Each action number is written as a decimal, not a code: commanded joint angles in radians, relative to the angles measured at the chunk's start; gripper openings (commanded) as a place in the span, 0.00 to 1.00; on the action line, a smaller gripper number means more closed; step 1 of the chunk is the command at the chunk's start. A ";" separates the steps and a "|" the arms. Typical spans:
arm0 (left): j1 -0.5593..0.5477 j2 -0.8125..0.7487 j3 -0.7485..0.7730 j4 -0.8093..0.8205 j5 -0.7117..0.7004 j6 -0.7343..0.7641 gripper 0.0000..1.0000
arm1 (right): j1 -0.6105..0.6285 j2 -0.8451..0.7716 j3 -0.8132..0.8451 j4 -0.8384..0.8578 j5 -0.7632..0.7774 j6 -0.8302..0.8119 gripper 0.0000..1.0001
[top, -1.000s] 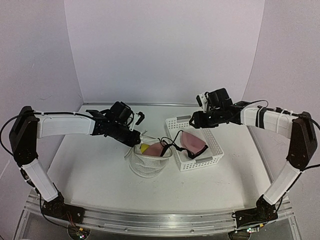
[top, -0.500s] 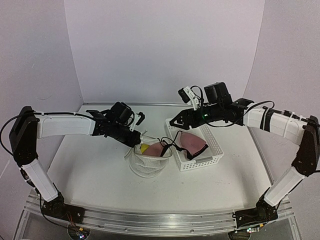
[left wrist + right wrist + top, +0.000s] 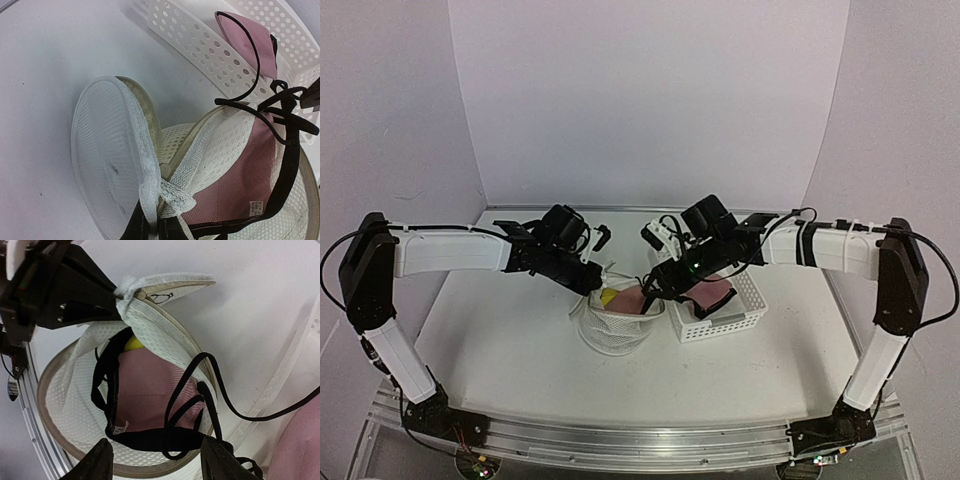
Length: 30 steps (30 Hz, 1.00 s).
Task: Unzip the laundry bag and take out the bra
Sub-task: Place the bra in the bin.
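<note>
The laundry bag (image 3: 616, 328) stands open at the table's middle, its round lid (image 3: 107, 160) flipped up at the side. My left gripper (image 3: 592, 284) is shut on the bag's rim seam (image 3: 152, 200) where the lid joins. The bra lies half out: one pink-lined cup (image 3: 150, 390) sits inside the bag beside something yellow. Its other cup (image 3: 712, 293) rests in the basket, and black straps (image 3: 280, 130) bridge the two. My right gripper (image 3: 157, 462) hangs open just above the bag's mouth, with the bra's black band (image 3: 155, 439) below its fingers (image 3: 97, 462).
A white perforated plastic basket (image 3: 740, 312) stands right beside the bag, on its right. Both arms reach in over the table's middle, their wrists close together above the bag. Purple walls close the back and both sides.
My right arm has swung left from over the basket to above the bag's mouth and tipped downward, its jaws a little wider. The left gripper has kept its hold, unmoved.
</note>
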 commanded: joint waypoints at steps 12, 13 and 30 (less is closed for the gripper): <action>-0.011 -0.007 0.042 -0.012 -0.006 0.011 0.00 | 0.038 0.081 0.125 -0.023 0.126 -0.047 0.42; -0.011 -0.007 0.041 -0.011 -0.008 0.011 0.00 | 0.038 0.087 0.129 -0.026 0.126 -0.047 0.40; -0.013 -0.005 0.036 -0.013 -0.023 0.012 0.00 | 0.038 0.044 0.112 -0.015 0.133 -0.045 0.00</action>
